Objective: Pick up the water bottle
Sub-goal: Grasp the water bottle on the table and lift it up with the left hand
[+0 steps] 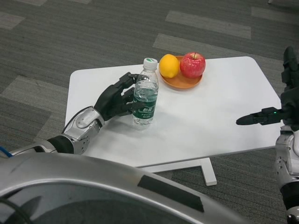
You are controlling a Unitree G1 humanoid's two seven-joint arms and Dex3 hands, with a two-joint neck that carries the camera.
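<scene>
A: From the head view, where does the water bottle [145,93] stand?

B: Upright on the white table [210,116], a little left of the frame's centre. It is clear plastic with a white cap and a green label round its lower half.

A: And the left hand [116,99]?

B: It comes in from the lower left of the frame, its silver forearm [79,128] lying over the table's near left part. The black fingers are apart and curved toward the bottle's left side. The fingertips lie right against the bottle, at the label and above it, but I cannot tell whether they actually press on it. The bottle's base is on the table.

A: What of the right hand [275,112]?

B: At the right edge of the frame, over the table's right rim, well apart from the bottle. One finger points left across the table; the others are partly cut off by the frame edge, so I cannot tell how they lie. Nothing shows in it.

A: Anything else on the table?

B: An orange-brown plate [181,83] just behind the bottle, toward upper centre, holding a lemon [169,66] on the left and a red apple [192,65] on the right, touching one another. Grey carpet [70,37] lies around the table.
</scene>
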